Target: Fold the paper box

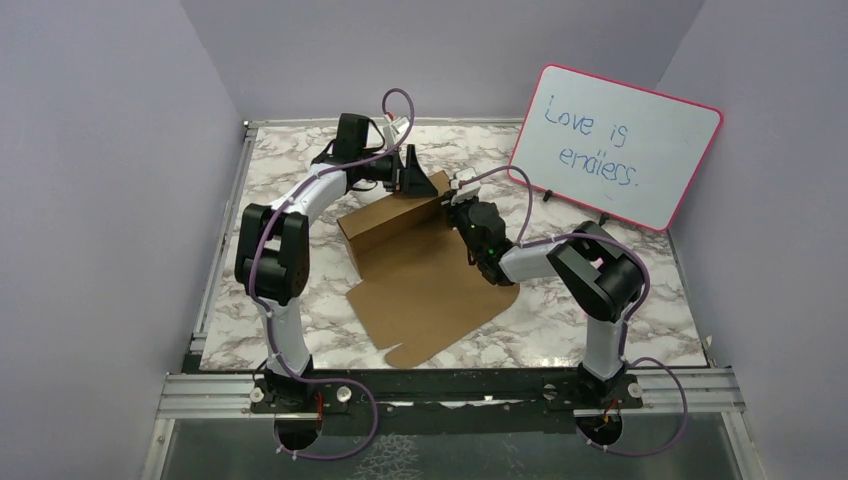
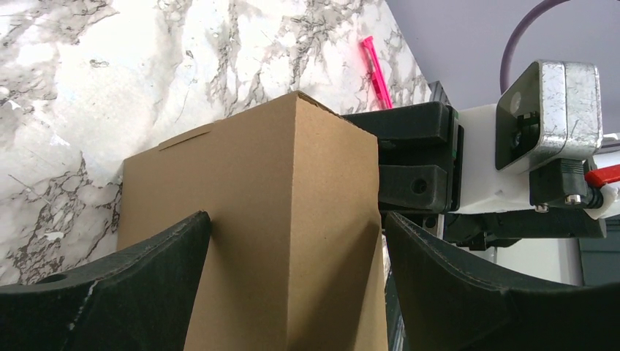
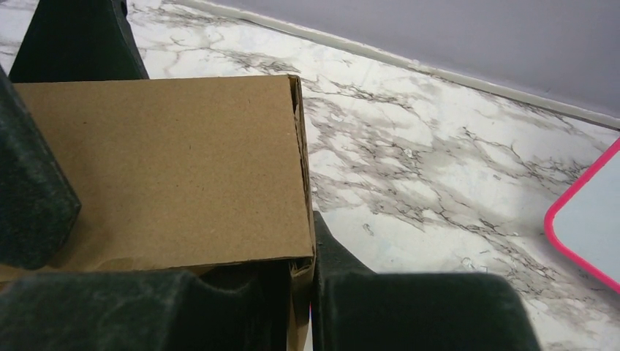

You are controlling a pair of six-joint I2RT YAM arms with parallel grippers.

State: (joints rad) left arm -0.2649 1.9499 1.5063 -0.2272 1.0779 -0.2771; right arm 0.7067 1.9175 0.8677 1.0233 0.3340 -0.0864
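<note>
1. The paper box (image 1: 430, 290) lies at the middle of the marbled bench (image 1: 650, 310). It is plain brown cardboard and only partly folded.
2. Its far part stands up as a long raised section that runs from near left to far right. The near part is flat sheet on the bench, with its flaps reaching toward the arm bases.
3. The left gripper (image 1: 408, 180) comes in from the far left and sits over the raised section, toward its right end.
4. Its jaws are spread wide, with one finger on the near face of the raised cardboard and the other on the far side. We cannot tell whether either finger touches the cardboard.
5. The right gripper (image 1: 460, 205) is at the right end of the raised section.
6. Its jaws are pressed together on the upright cardboard edge at that end, pinching it between the two fingers.
7. The two grippers are near each other, with the corner of the raised section between them.
8. A pink-rimmed whiteboard (image 1: 620, 150) with blue writing leans at the far right, apart from the box.
</note>
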